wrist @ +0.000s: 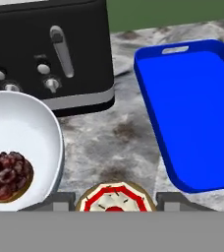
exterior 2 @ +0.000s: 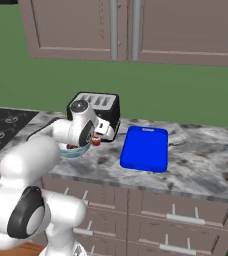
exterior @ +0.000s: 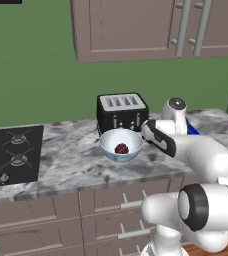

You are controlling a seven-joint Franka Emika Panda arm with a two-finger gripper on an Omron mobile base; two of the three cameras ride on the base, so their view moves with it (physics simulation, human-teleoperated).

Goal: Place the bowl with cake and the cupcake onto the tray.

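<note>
End effector (wrist: pixel 115 201) half-open around cupcake (wrist: pixel 115 198), grip not confirmed; it sits between bowl with cake (wrist: pixel 20 147) and tray (wrist: pixel 197 113) on the surface. Close squarely on the wrapper, lift straight, don't clip the bowl rim

No legible text or labels anywhere.

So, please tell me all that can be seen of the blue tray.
The tray is a flat, bright blue rectangle with rounded corners and a low raised rim, plastic-looking and glossy. One short end has a slot-shaped handle cutout. It lies flat on the marbled counter, to the right of the black toaster and apart from it. Nothing rests on it, and nothing touches it but the counter.
</note>
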